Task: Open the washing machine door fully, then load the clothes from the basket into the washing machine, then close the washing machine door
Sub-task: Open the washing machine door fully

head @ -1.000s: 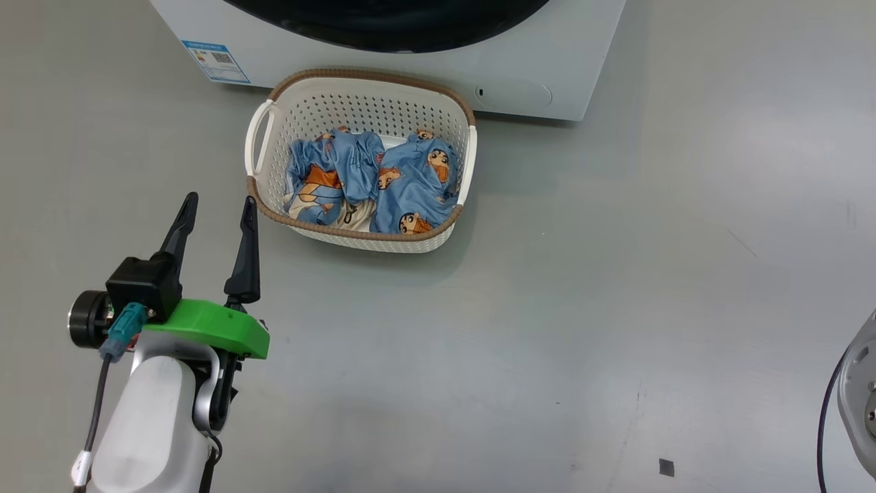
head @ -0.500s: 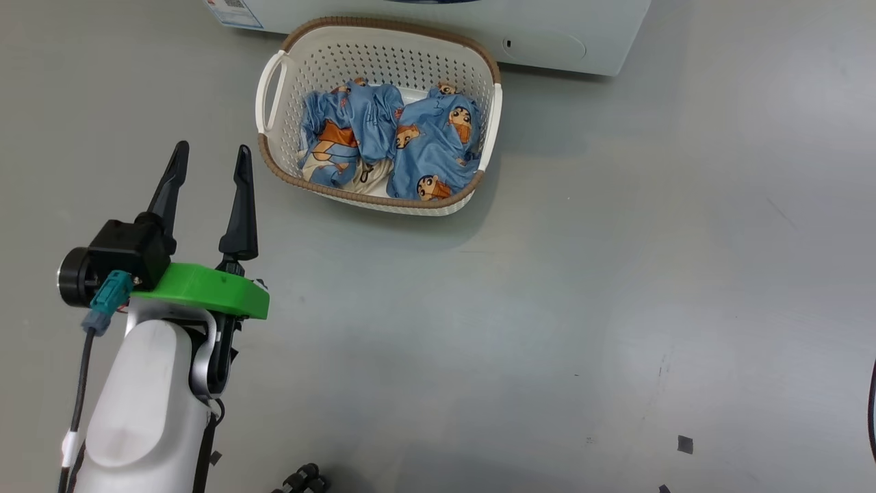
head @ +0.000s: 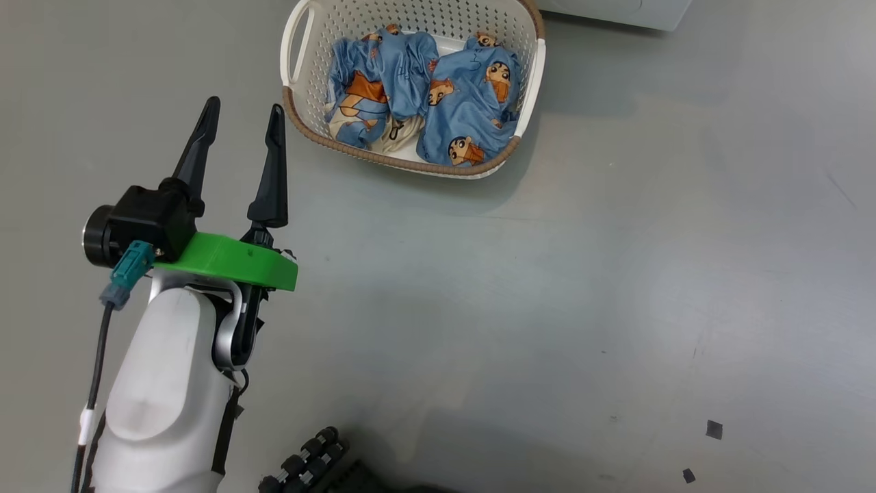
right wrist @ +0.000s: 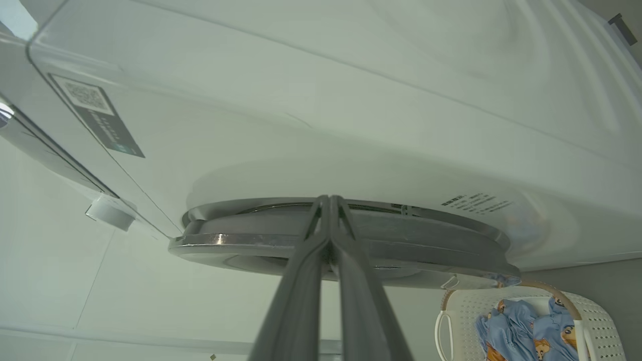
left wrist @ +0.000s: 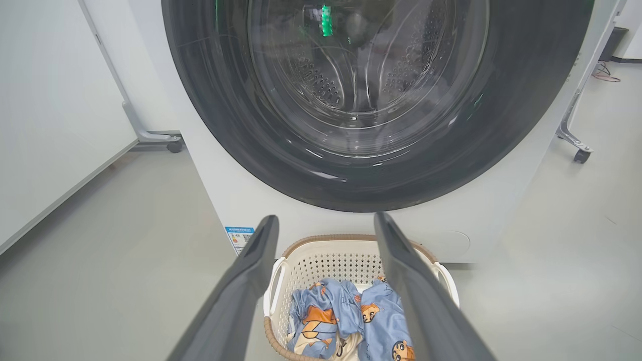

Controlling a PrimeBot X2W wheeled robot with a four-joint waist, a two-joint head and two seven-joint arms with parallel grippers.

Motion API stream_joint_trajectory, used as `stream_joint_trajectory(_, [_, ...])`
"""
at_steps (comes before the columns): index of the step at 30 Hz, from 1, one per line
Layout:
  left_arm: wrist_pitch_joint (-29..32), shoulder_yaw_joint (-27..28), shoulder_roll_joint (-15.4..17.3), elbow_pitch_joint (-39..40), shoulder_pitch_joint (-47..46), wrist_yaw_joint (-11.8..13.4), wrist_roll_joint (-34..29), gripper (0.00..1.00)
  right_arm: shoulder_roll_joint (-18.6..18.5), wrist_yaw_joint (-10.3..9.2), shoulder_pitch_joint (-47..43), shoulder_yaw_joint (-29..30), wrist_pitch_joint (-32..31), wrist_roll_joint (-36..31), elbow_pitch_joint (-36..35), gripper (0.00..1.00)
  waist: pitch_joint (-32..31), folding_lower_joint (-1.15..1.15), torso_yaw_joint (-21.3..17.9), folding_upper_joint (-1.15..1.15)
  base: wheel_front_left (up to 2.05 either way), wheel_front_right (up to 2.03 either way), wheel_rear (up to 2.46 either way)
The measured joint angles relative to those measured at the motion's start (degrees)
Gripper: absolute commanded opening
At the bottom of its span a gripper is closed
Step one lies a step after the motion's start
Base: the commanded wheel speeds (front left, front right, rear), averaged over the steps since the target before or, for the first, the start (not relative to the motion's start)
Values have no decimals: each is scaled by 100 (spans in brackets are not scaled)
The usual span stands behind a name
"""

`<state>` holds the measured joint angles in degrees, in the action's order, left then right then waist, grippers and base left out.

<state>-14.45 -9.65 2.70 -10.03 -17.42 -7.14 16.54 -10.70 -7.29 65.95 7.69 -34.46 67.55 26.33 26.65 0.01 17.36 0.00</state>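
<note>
While clothes (head: 472, 103) fill the basket (head: 383, 156), left gripper (head: 244, 105) splayed at its near left, right gripper (right wrist: 328, 198) pinched together at washing machine door (right wrist: 401, 235) rim.

Bright, even light; soft shadow beside basket (head: 424, 14); wrist views edge-distorted.

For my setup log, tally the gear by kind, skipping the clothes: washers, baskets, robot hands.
Washing machine: 1
Basket: 1
Hands: 2 (left hand open, right hand shut)
Total: 4
</note>
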Motion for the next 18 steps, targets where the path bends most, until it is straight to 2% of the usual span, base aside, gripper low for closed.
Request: stream_joint_trajectory(18, [0,-164,-108,24,-245,0,168,100,73,-1,514,-209,-103,-442,230,0,466,0,435,0,0,0,0])
